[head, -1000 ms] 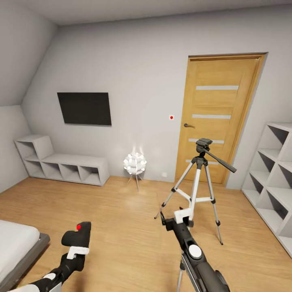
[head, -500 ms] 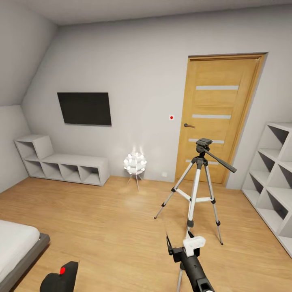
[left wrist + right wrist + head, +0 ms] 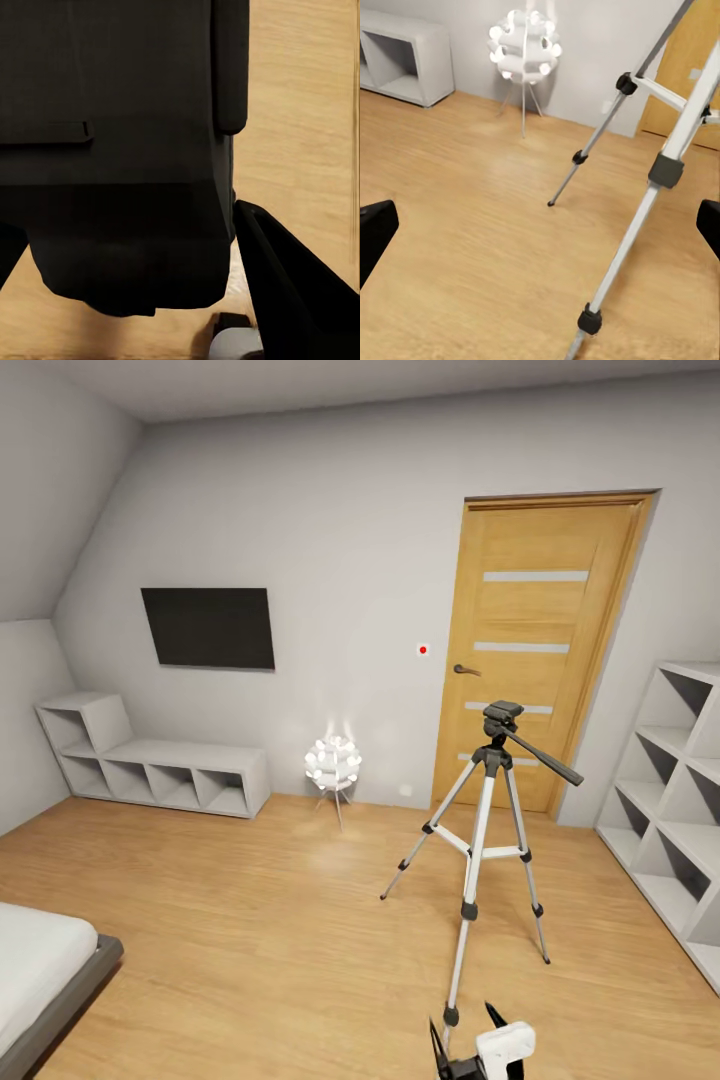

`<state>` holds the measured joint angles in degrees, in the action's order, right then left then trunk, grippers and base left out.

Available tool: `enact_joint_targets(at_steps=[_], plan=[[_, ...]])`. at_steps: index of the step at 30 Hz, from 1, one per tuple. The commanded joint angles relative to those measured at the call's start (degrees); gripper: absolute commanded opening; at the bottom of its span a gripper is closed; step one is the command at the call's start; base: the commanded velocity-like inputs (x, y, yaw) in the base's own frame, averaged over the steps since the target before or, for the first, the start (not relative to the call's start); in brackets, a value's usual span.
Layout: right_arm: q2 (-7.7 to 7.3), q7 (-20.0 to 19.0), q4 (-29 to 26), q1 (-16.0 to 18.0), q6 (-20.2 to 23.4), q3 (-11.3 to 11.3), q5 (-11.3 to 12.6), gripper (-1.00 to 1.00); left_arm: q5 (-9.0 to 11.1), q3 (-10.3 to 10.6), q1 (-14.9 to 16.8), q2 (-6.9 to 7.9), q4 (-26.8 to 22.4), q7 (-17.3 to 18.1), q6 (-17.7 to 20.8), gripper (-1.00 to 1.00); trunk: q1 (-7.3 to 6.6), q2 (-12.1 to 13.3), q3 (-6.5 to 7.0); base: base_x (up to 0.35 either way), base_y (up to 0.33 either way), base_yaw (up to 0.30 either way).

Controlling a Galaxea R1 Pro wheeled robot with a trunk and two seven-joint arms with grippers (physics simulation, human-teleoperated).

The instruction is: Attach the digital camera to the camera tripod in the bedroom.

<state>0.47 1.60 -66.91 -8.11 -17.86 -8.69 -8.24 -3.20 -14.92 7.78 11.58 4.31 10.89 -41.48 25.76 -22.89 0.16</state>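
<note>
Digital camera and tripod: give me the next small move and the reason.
Probably raise the left hand toward the camera tripod. The digital camera sits between that hand's fingers low over the floor, while the tripod's black head stands bare by the door, well above.

Silver-black camera tripod (image 3: 487,810), oak door (image 3: 535,650), prob. black digital camera (image 3: 112,150).

Pale grey walls, wood plank floor (image 3: 250,920), oak door (image 3: 535,645), wall screen (image 3: 208,627), white cube shelves (image 3: 150,765)
</note>
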Motion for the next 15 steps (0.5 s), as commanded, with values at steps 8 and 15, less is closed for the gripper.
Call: enact_joint_targets(at_steps=[8, 15], plan=[[0.06, -0.03, 8.92, -0.23, 0.00, 3.00, -0.32, 1.00, 0.29, -0.69, -0.36, -3.38, 0.17, 0.02, -0.03, -1.00, 0.02, -0.03, 0.00, 0.000, 0.000, 0.000], [0.45, -0.22, 11.04, -0.24, 0.09, 7.96, 0.54, 1.00, 0.38, -0.72, -0.39, -4.84, 0.17, 0.01, 0.01, -1.00, 0.02, -0.03, 0.00, 0.000, 0.000, 0.000]])
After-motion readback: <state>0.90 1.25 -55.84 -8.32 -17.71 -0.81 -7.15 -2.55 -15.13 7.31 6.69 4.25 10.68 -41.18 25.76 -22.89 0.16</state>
